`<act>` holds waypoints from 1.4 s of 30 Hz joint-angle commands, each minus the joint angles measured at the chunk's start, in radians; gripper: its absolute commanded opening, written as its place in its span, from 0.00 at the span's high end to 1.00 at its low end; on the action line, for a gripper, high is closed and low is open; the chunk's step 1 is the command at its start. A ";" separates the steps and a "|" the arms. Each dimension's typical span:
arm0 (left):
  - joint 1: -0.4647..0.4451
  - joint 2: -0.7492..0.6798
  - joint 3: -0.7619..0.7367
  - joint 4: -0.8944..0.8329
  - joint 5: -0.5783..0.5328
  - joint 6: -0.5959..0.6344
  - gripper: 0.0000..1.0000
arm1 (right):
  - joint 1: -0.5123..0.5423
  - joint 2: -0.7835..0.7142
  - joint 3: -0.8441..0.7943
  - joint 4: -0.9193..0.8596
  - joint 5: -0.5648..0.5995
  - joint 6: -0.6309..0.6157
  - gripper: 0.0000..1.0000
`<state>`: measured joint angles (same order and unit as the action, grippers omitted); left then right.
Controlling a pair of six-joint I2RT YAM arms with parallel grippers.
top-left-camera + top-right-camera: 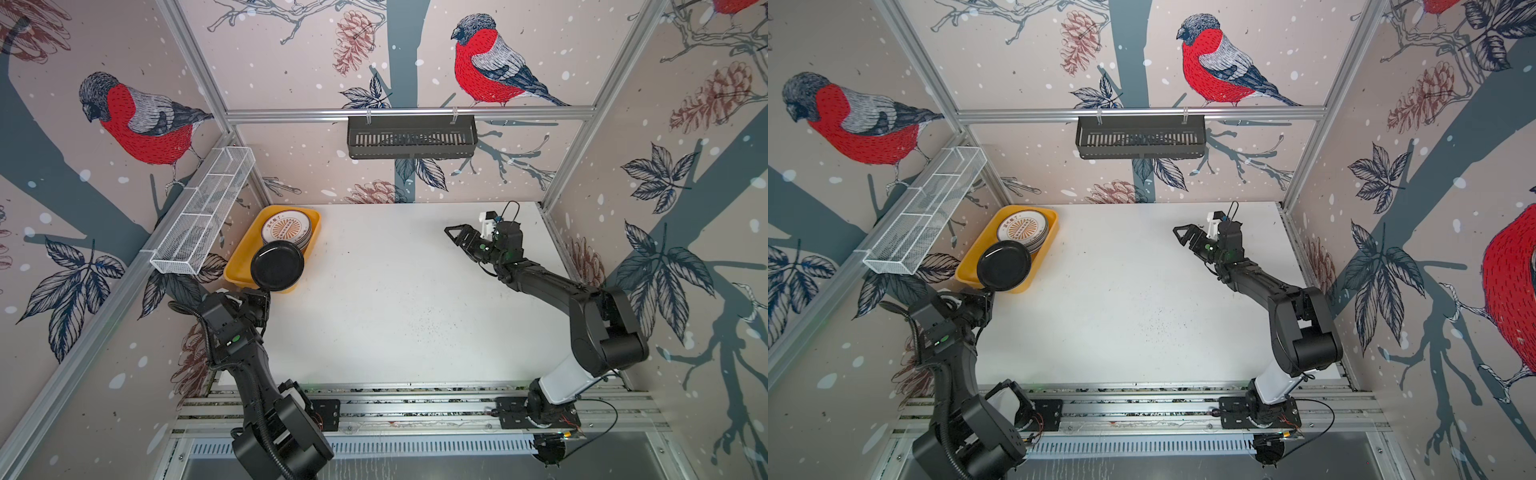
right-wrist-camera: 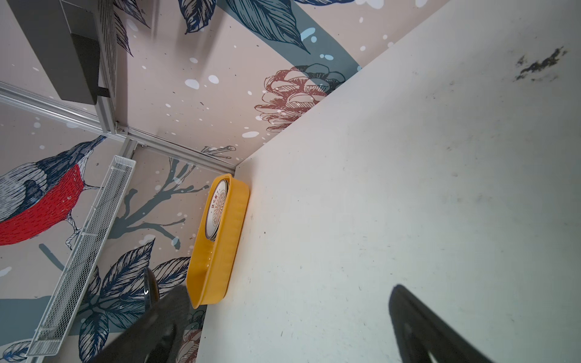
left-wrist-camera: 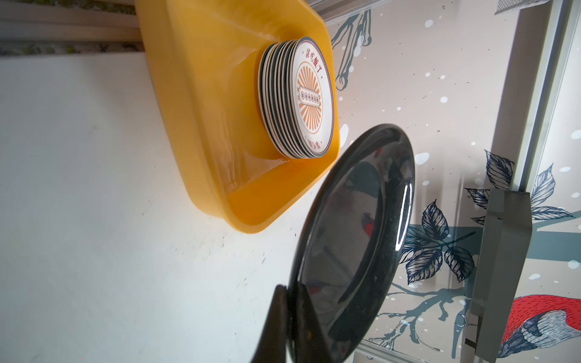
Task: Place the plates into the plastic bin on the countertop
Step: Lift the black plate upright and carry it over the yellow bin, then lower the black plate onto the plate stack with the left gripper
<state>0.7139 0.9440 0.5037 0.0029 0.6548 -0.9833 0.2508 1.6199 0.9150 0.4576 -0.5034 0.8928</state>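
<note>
your left gripper (image 1: pixel 265 292) held the black plate (image 1: pixel 277 266) by its lower rim, jaws pinched tight on the edge, left of centre in a top view. the plate hung over the lower end of the plastic bin (image 1: pixel 242 261), its glossy face turned up toward the camera head. its upper edge overlapped the stack of plates (image 1: pixel 286 227) in frame; whether the two touched could not be told. the stack, white plates topped by an orange sunburst and a ring of lettering, sat inside the bin's upper half. the bin itself lay angled on the worktop (image 1: pixel 395 299) in its upper left corner, close to the side wall and just right of the white wire basket (image 1: pixel 203 212) in frame. your right gripper (image 1: pixel 455 236) hovered at the upper right of the worktop, jaws spread wide and holding nothing, pointed left toward the bin and well apart from it. in the left wrist view, two dark fingers (image 3: pixel 276 323) clamped the plate's rim at the bottom of the frame, with the bin and stack beyond at upper centre. a black slotted rack (image 1: pixel 411 137) hung on the rear rail at top centre.
</note>
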 commanded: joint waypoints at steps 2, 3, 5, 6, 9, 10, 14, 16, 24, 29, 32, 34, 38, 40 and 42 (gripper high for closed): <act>-0.021 0.106 0.055 0.178 0.051 -0.038 1.00 | 0.009 -0.032 -0.025 0.060 0.025 -0.006 0.00; -0.027 0.133 0.068 0.186 0.051 -0.040 1.00 | 0.010 -0.038 -0.029 0.057 0.031 -0.008 0.00; -0.044 0.183 0.094 0.206 0.051 -0.043 1.00 | 0.012 -0.055 -0.043 0.058 0.051 -0.006 0.00; -0.050 0.203 0.105 0.210 0.049 -0.043 1.00 | 0.011 -0.063 -0.051 0.058 0.061 -0.005 0.00; -0.067 0.260 0.141 0.224 0.034 -0.046 1.00 | 0.013 -0.090 -0.078 0.056 0.095 0.000 0.00; -0.072 0.280 0.153 0.230 0.024 -0.044 1.00 | 0.013 -0.099 -0.087 0.055 0.109 0.003 0.00; -0.100 0.385 0.235 0.209 0.010 -0.023 1.00 | 0.011 -0.132 -0.127 0.054 0.155 0.012 0.00; -0.120 0.437 0.280 0.187 -0.006 -0.005 1.00 | 0.009 -0.143 -0.136 0.051 0.163 0.012 0.00; -0.146 0.654 0.437 0.174 -0.018 0.012 1.00 | -0.008 -0.214 -0.186 0.030 0.219 0.008 0.00; -0.158 0.782 0.545 0.163 -0.016 0.008 1.00 | -0.021 -0.252 -0.213 0.001 0.245 0.009 0.00; -0.166 0.840 0.593 0.147 -0.032 0.011 1.00 | -0.029 -0.281 -0.227 -0.012 0.263 0.011 0.00; -0.168 0.873 0.612 0.152 -0.042 0.004 1.00 | -0.031 -0.297 -0.238 -0.018 0.276 0.012 0.00; -0.174 0.918 0.619 0.174 -0.034 -0.016 1.00 | -0.037 -0.319 -0.249 -0.033 0.297 0.013 0.00; -0.174 0.929 0.617 0.171 -0.026 -0.021 1.00 | -0.039 -0.326 -0.252 -0.040 0.302 0.014 0.00; -0.175 0.923 0.602 0.183 -0.027 -0.028 1.00 | -0.041 -0.329 -0.252 -0.044 0.305 0.014 0.00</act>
<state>0.5156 1.8046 1.0813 0.5610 0.4355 -0.9955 0.2123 1.2991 0.6643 0.4194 -0.2237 0.8955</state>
